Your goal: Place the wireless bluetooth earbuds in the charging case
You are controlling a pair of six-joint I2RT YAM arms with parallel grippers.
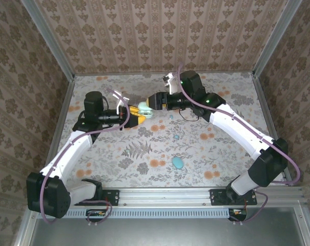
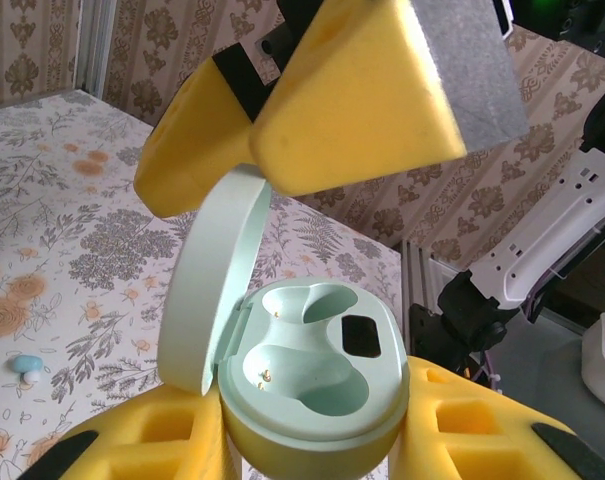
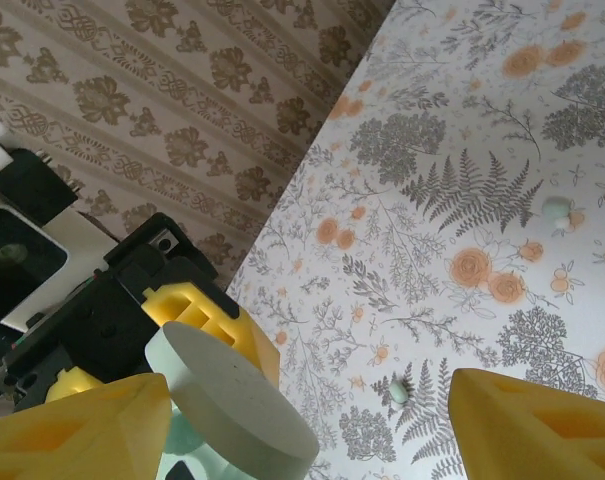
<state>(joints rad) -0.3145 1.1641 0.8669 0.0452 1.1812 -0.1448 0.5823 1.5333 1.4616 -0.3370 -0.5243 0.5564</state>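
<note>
Left gripper (image 1: 136, 115): clamped on the body of the charging case (image 2: 312, 390). It seems to hold the case up off the table (image 1: 221, 154), with the mouth tipped toward its own camera.
Right gripper (image 3: 310, 405): jaws standing wide and grasping nothing. One yellow finger (image 3: 77, 430) sits against the raised lid (image 3: 232, 395), and the other is well apart from it.
Charging case: open, with both wells bare and the lid hinged up on one side.
Earbuds (image 3: 399, 390): both lie on the table, apart from each other and away from the case. Neither is in a well.
Blue oval (image 1: 178, 163): on the table nearer the arm bases, well clear of the rest.
Risk, lid: by my reckoning, if that finger draws off, the lid could drop shut before anything goes in.
Risk, hinge: a hard push from the finger could force the lid past its stop, or twist the case in the left grip.
Risk, pick-up: the earbuds are tiny and rounded. Broad foam fingers may pinch one off-centre and flick it across the flowered tabletop, where it is hard to spot.
Risk, seating: each well is shaped, so an earbud brought in turned wrong would likely sit proud or slip out of the tilted case.
Risk, crowding: the two grippers are very close at the case, so a careless swing could knock it loose.
</note>
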